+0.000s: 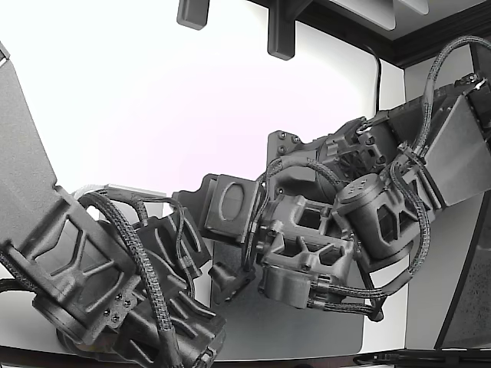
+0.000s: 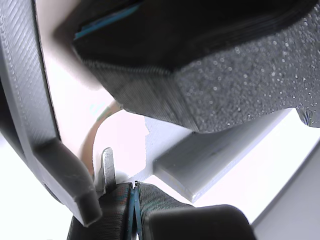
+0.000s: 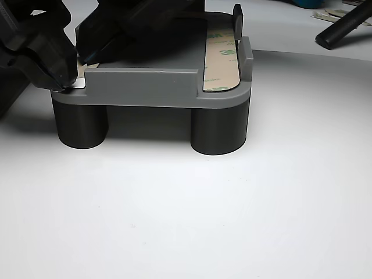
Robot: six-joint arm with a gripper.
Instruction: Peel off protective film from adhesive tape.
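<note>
A grey fixture (image 3: 145, 87) stands on two black cylinders. A tape strip with beige protective film (image 3: 221, 64) lies on its right side in the other view. At its left corner, a black gripper (image 3: 61, 78) is pinched on the end of a second beige film (image 3: 79, 71). In the wrist view my gripper (image 2: 134, 192) is shut, its blue-edged pads pressed together right by a grey fixture edge (image 2: 210, 165). The beige film (image 2: 95, 137) curls up beside the tips. In the exterior view the gripper (image 1: 224, 274) sits low between the two arms, and the fixture is hidden.
A second arm's black body (image 2: 215, 65) hangs close over the fixture, and it fills the exterior view's right (image 1: 360, 207). A black rod (image 3: 343, 26) and scraps of film lie at the back right of the white table (image 3: 192, 209).
</note>
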